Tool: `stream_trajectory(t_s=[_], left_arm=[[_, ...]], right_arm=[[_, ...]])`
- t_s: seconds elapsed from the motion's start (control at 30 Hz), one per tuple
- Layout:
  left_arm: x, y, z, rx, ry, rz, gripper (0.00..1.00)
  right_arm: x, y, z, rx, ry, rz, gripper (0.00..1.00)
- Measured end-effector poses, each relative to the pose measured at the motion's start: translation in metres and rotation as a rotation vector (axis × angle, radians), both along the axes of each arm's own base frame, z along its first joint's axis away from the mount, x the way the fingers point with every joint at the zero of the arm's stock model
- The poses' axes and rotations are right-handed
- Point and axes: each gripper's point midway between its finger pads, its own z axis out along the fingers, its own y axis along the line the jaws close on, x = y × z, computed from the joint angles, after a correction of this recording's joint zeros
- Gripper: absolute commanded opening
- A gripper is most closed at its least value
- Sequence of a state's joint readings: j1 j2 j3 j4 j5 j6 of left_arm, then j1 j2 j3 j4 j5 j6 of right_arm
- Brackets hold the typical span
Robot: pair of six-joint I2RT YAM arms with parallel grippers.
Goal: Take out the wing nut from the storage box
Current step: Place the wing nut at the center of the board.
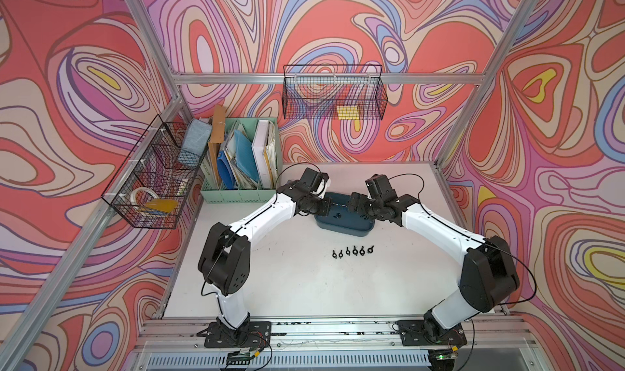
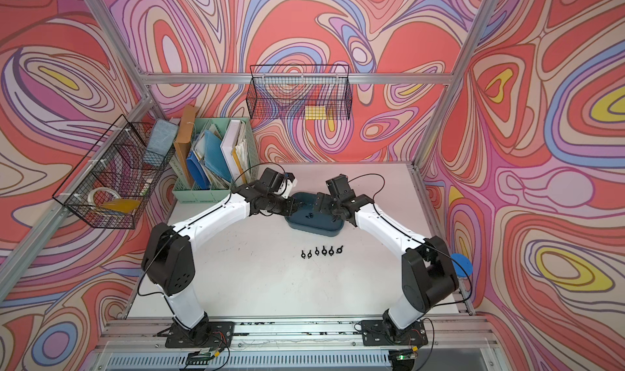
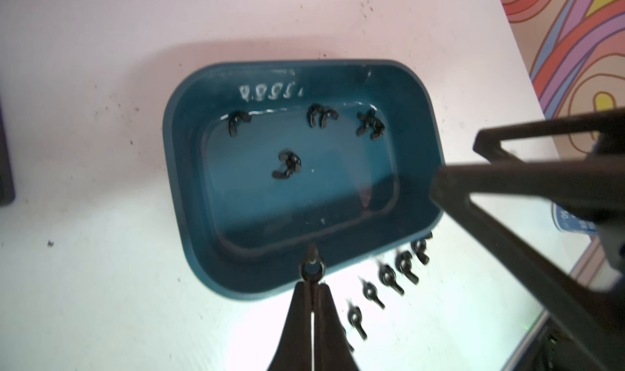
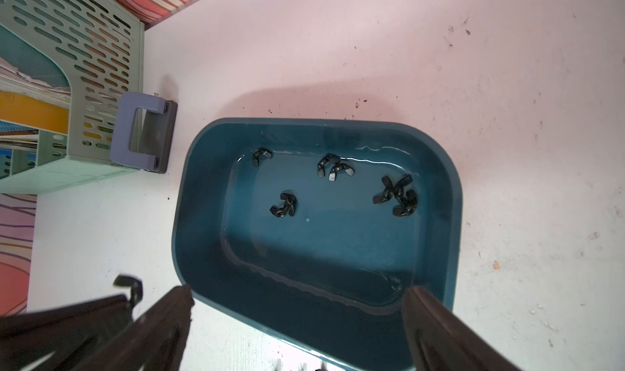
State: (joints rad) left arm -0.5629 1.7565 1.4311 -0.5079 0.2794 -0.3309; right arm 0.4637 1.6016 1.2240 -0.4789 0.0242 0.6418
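White tabletop (image 1: 304, 284) inside a booth with swirling pink and orange walls is what I am working over. My left gripper (image 3: 313, 286) has its jaws pressed together on a black wing nut (image 3: 311, 267), pinching one wing so that the ring of the nut sticks out past the tips. In the right wrist view the same nut (image 4: 130, 286) shows at the end of that gripper, clear of the table. In a top view the left gripper (image 1: 326, 206) hangs at the left end of the storage box (image 1: 345, 225); I cannot tell whether the nut is just inside or just outside the rim.

My right gripper (image 4: 299, 301) is spread wide and holds nothing. One of its fingers (image 4: 422, 305) is over the box interior, the other by the outer wall. It faces the left gripper across the box.

The storage box (image 4: 189, 217), dark teal with rounded corners, sits on the table towards the back. Several loose nuts (image 3: 287, 166) lie on its floor, mostly along the far wall. Just in front of the box, a row of six nuts (image 1: 351, 251) is laid out on the table.

Further out, a mint-green file organiser (image 1: 236, 196) stands at the back left with a purple hole punch (image 4: 145, 135) beside it, and black wire baskets (image 1: 333, 91) hang on the frame.
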Motion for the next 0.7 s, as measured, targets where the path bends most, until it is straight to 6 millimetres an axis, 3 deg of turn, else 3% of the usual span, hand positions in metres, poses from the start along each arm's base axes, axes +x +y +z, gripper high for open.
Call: stream_trajectory(t_s=[0.13,0.33,0.5,0.7], left_arm=[[-0.03,0.019,-0.006,0.005,0.029,0.023,0.0],[-0.072,0.044,-0.045,0.109,0.074,0.062,0.0],[-0.102,0.044,-0.082,0.196,0.108,0.057,0.0],[-0.116,0.024,-0.111,0.255,0.112,0.037,0.0]], right_arm=[[0.001,0.005,0.001,0.024,-0.007,0.016,0.98],[-0.003,0.009,-0.004,0.042,0.005,0.034,0.98],[-0.01,0.008,-0.009,0.05,0.02,0.041,0.98],[-0.018,0.005,-0.002,0.06,0.011,0.045,0.98]])
